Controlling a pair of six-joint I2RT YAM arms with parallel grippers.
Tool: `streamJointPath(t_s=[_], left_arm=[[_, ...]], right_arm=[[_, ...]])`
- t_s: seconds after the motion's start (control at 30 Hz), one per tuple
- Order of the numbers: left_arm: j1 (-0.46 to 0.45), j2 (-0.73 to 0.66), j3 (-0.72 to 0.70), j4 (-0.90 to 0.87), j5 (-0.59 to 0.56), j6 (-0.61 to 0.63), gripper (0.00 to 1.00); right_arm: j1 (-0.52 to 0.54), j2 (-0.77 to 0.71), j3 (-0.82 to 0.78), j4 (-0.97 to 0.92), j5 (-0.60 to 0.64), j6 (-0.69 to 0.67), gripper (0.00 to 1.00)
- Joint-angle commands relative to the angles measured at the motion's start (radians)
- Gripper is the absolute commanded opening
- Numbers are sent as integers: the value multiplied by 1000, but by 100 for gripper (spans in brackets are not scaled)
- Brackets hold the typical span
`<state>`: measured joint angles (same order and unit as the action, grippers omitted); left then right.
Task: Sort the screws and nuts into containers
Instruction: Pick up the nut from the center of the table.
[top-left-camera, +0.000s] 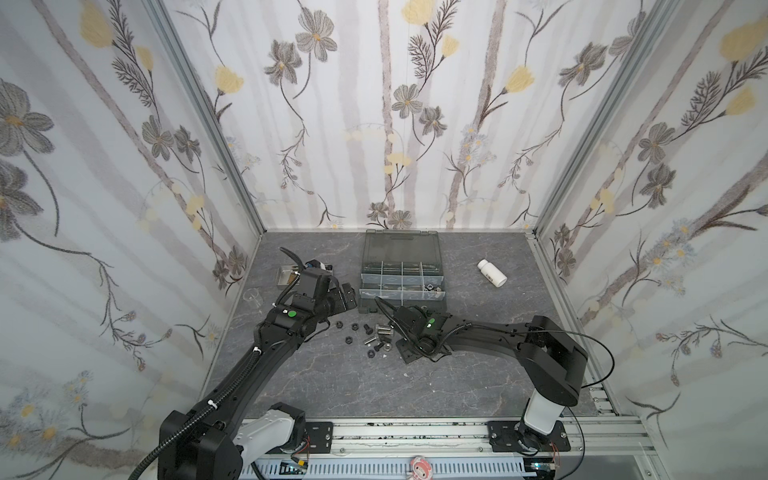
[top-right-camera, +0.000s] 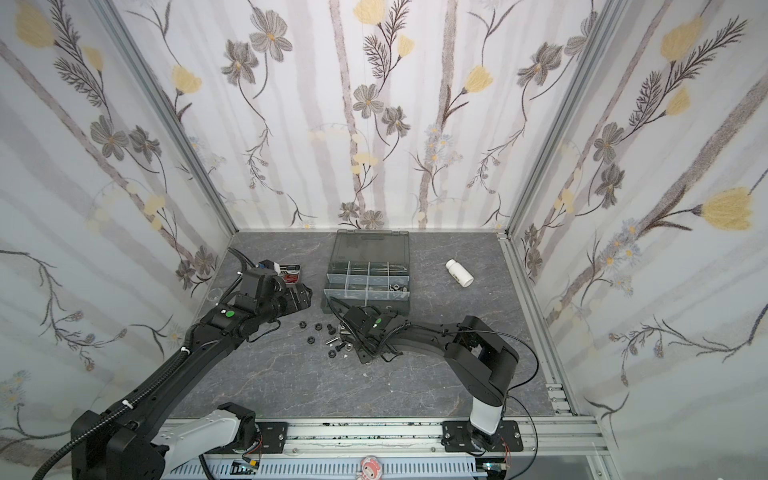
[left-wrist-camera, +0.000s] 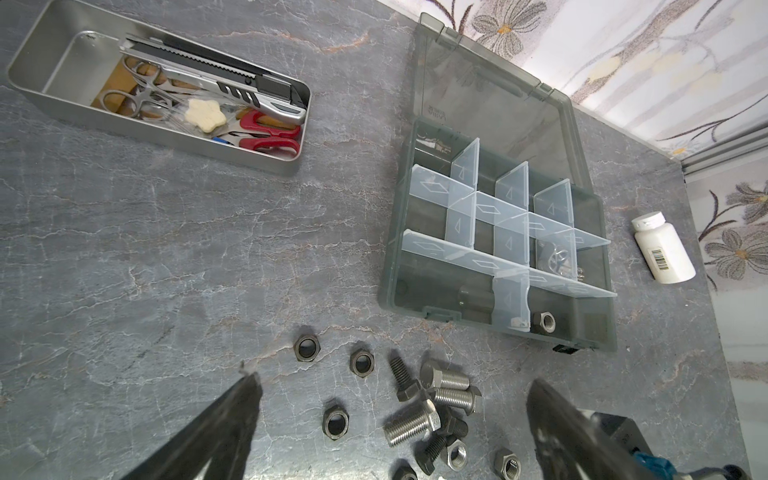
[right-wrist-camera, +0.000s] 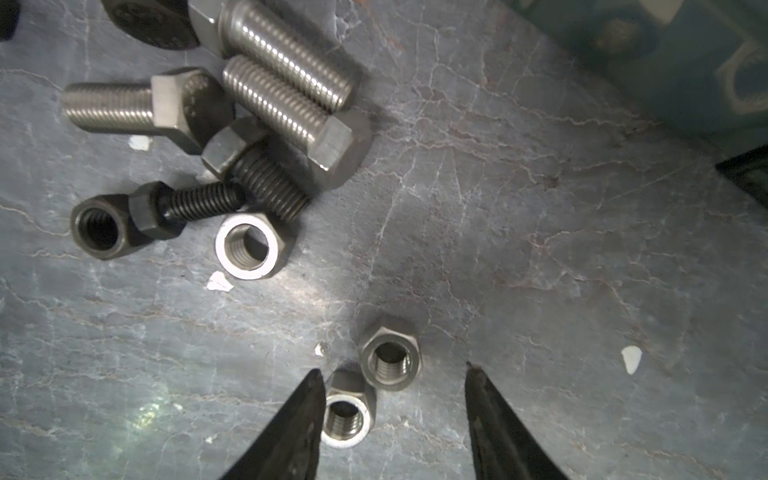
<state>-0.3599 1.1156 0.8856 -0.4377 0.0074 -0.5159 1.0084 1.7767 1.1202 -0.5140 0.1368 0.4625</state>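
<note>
A grey stone-patterned table (left-wrist-camera: 166, 257) carries a loose heap of screws (left-wrist-camera: 411, 424) and nuts (left-wrist-camera: 335, 423), lying just in front of an open dark box (left-wrist-camera: 388, 266) without touching it. Thick silver hex-head screws and thinner black ones lie crossed over each other. Black nuts sit a little apart on the left arm's side, and silver nuts lie at the heap's near edge. The box's smoky lid (left-wrist-camera: 490, 104) stands open behind it, and pale dividers split the box into compartments (left-wrist-camera: 432, 208). One compartment holds silver wing nuts (left-wrist-camera: 557, 257), and a front one holds a single hex nut (left-wrist-camera: 544, 322). The left gripper (left-wrist-camera: 392, 378) hangs above the heap with its jaws spread wide, holding nothing. The right gripper (right-wrist-camera: 393, 369) is low over the table, its jaws partly spread around two silver nuts (right-wrist-camera: 390, 358). One finger (right-wrist-camera: 307, 415) touches the nearer nut (right-wrist-camera: 347, 415) while the other stands clear, so nothing is pinched. A steel tray (left-wrist-camera: 166, 133) of scissors and a knife sits well apart from the box on the left arm's side. A white bottle (left-wrist-camera: 665, 249) lies on its side beyond the box's opposite end.
</note>
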Motion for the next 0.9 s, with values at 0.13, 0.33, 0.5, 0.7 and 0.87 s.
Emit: streamJointPath(t_s=[0.13,0.33,0.5,0.7,0.87], left_arm=[[2,6,-3,0,-11,-1,100],[3,10,-4,2,-8,-3,100],[5,12,-4,2,-6,-1,100],[7,12,-4,4,-1,-2,100],[7,13,-4,4,-1,-1,100]], right_arm=[[1,29,9,17,14,-8,49],[1,42,13,16,30,-13,37],[0,48,16,16,32,-13,36],[1,61,16,16,34,-16,36],[1,82,23,19,26,-18,36]])
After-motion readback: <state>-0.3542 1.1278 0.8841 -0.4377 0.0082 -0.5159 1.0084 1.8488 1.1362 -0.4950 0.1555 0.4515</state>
